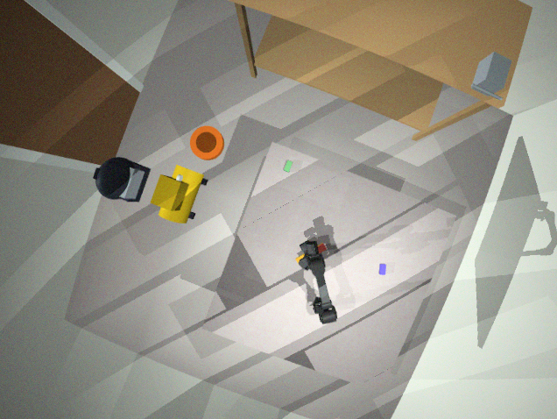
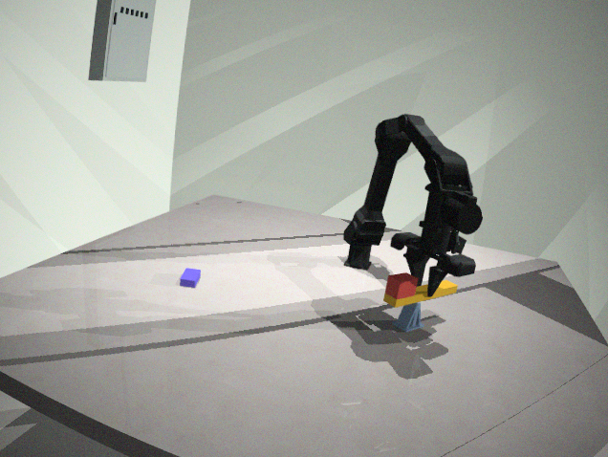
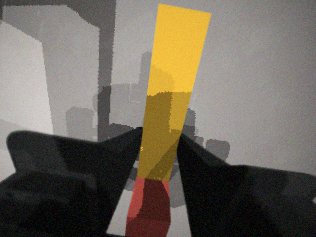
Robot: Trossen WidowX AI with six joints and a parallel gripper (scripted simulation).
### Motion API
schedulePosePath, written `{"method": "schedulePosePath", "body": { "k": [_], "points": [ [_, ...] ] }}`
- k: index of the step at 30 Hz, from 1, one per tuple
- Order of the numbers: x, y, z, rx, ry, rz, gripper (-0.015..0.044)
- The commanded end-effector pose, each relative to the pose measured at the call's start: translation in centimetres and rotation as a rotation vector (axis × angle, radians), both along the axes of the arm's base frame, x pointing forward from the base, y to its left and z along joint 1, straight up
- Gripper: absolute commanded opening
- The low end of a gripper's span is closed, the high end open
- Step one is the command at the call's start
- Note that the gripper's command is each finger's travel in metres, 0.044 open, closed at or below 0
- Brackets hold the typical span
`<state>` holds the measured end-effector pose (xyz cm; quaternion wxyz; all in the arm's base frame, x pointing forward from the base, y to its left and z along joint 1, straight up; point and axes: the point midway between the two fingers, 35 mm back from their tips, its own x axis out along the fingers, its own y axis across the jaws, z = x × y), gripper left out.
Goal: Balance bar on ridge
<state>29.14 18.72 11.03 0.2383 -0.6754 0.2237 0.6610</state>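
Note:
The yellow bar (image 1: pixel 299 259) (image 2: pixel 445 287) (image 3: pixel 178 49) has a red block (image 1: pixel 321 248) (image 2: pixel 401 286) (image 3: pixel 145 204) on one end. My gripper (image 2: pixel 424 289) (image 3: pixel 160 134) is shut on the bar, a finger on each long side, beside the red block. The blue ridge (image 2: pixel 409 319) stands on the table under the bar in the exterior view, nearer the red block's end. The bar looks about level there and clear of the table; its underside appears to meet the ridge top, but contact is too small to confirm. The ridge is hidden in the wrist view.
A small purple block (image 1: pixel 382 268) (image 2: pixel 189 277) lies on the table, away from the ridge. A small green block (image 1: pixel 288 166) lies farther off in the top view. An orange ring-shaped object (image 1: pixel 195 143), a yellow machine (image 1: pixel 191 191) and a wooden bench (image 1: pixel 383 36) stand beyond.

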Motion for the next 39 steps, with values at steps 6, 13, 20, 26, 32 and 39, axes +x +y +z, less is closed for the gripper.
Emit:
{"method": "schedulePosePath", "body": {
  "k": [6, 13, 20, 26, 32, 39],
  "points": [
    [0.0, 0.0, 0.0, 0.0, 0.0, 0.0, 0.0],
    [0.0, 0.0, 0.0, 0.0, 0.0, 0.0, 0.0079],
    [0.0, 0.0, 0.0, 0.0, 0.0, 0.0, 0.0167],
    [0.0, 0.0, 0.0, 0.0, 0.0, 0.0, 0.0167],
    [0.0, 0.0, 0.0, 0.0, 0.0, 0.0, 0.0168],
    [0.0, 0.0, 0.0, 0.0, 0.0, 0.0, 0.0169]
  ]
}}
